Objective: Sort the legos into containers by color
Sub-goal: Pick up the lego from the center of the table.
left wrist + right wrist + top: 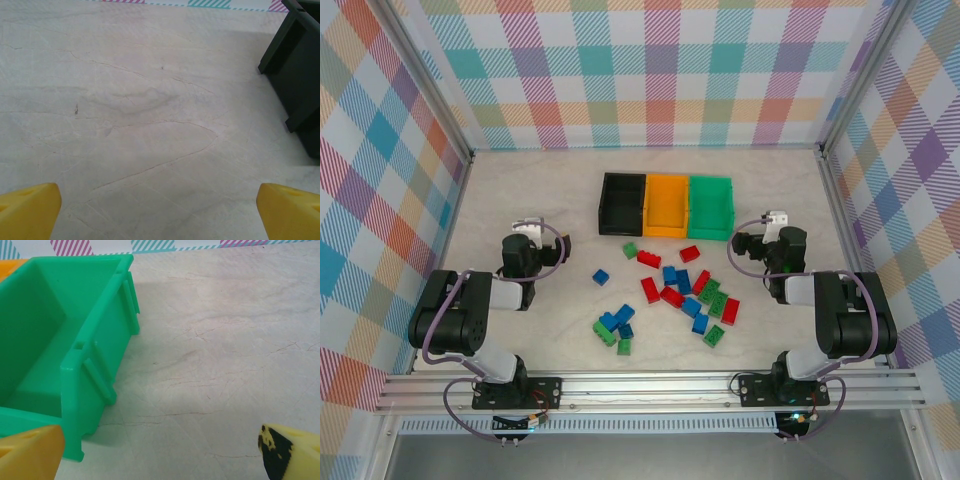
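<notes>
Several red, blue and green legos (672, 296) lie scattered on the pale table between the two arms; a lone blue one (601, 276) sits to their left. Behind them stand the containers in a row: black (622, 203), orange (667, 205) and green (711, 205). My left gripper (538, 238) is open over bare table to the left of the black bin (297, 75), its yellow fingertips (27, 210) wide apart and nothing between them. My right gripper (770, 232) is open just right of the green bin (100, 355), with only bare table between its fingertips (292, 450).
Checkered walls close the table in at the back and both sides. A metal rail (650, 385) carrying both arm bases runs along the near edge. A corner of the orange bin (10, 267) shows behind the green one.
</notes>
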